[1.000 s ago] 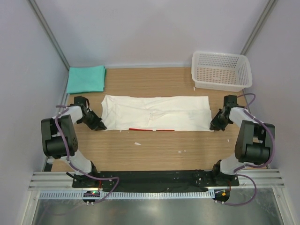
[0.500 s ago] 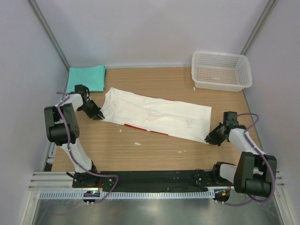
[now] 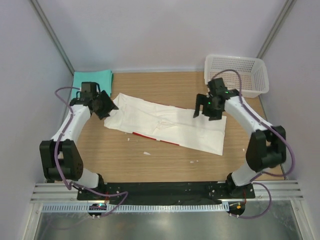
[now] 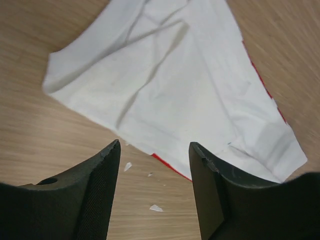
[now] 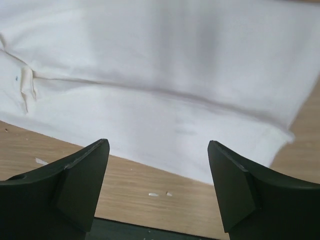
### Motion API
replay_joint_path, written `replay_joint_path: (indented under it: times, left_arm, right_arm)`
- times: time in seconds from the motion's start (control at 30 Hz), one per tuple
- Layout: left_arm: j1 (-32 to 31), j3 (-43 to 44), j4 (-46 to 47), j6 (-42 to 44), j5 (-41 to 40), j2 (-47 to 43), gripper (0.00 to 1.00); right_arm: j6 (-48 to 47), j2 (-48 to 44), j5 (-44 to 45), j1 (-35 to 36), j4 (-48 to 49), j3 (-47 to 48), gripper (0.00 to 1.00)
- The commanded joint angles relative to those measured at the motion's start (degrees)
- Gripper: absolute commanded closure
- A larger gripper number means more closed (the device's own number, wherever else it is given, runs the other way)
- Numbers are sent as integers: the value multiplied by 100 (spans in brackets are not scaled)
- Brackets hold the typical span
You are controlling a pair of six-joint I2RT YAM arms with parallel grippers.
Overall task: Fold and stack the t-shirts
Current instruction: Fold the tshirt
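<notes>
The white t-shirt (image 3: pixel 167 122) lies folded into a long strip, slanting across the table from back left to front right, with a red print edge (image 3: pixel 156 139) along its near side. The teal-green t-shirt (image 3: pixel 93 81) sits folded at the back left corner. My left gripper (image 3: pixel 109 110) hovers open above the strip's left end. In the left wrist view the gripper (image 4: pixel 154 145) has nothing between its fingers, and the white shirt (image 4: pixel 175 85) lies below. My right gripper (image 3: pixel 205 113) hangs open over the strip's right part. The right wrist view shows the empty gripper (image 5: pixel 159 143) above the shirt (image 5: pixel 160 75).
A white mesh basket (image 3: pixel 234 56) stands at the back right corner, just behind my right arm. Small white scraps (image 3: pixel 146 153) lie on the wood in front of the shirt. Grey walls close in both sides, and a black rail runs along the near edge.
Both grippers have let go of the white shirt's ends and opened. They rose and swung toward the back. The shirt, earlier straight across the table, now lies slanted.
</notes>
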Motion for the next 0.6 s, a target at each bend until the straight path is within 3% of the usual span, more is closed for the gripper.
replay_joint_path:
  times: [0.0, 0.13, 0.23, 0.4, 0.57]
  left_arm:
    - [-592, 587, 62, -307, 61, 619, 41]
    - [-1399, 1131, 158, -737, -411, 1165, 36]
    - [-1735, 1256, 185, -1106, -870, 1551, 36]
    - [-1850, 1466, 229, -1634, -1284, 2386, 36]
    - [-1991, 1906, 264, -1380, -1644, 3353, 36]
  right_arm:
    - [-1333, 1360, -118, 840, -131, 953, 14]
    - [-2082, 2279, -74, 1307, -96, 1806, 13]
    - [-2863, 2377, -321, 1649, 440, 1720, 8]
    - [-3032, 2815, -144, 1764, 485, 1772, 7]
    - [-3137, 3175, 189, 1755, 853, 1395, 8]
